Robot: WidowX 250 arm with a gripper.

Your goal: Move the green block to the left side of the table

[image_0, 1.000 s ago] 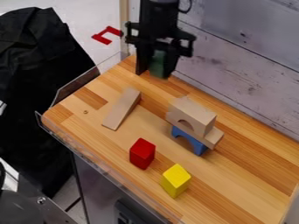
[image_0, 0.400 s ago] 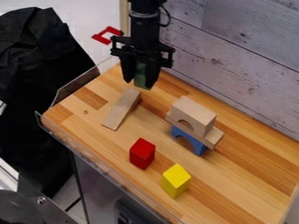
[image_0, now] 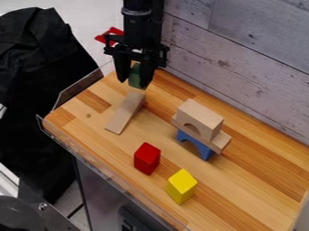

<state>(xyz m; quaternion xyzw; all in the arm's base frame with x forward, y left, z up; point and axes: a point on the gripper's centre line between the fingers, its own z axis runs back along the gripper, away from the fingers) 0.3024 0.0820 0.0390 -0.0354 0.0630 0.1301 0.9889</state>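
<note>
The black gripper (image_0: 134, 82) hangs over the upper left part of the wooden table (image_0: 241, 182), just above the far end of a plain wood plank. Between its two fingers it holds the green block (image_0: 136, 76), which is upright and partly hidden by them. The block looks raised above the tabletop, though its exact height cannot be told.
The wooden plank (image_0: 126, 113) lies right below the gripper. A stack of a blue arch (image_0: 197, 145), a plank and a wooden arch block (image_0: 199, 119) stands right of centre. Nearer the front are a red block (image_0: 147, 158) and a yellow block (image_0: 181, 186). A clear guard (image_0: 75, 88) edges the left side.
The gripper has moved left across the view with the green block still between its fingers. The blocks on the table have stayed where they were.
</note>
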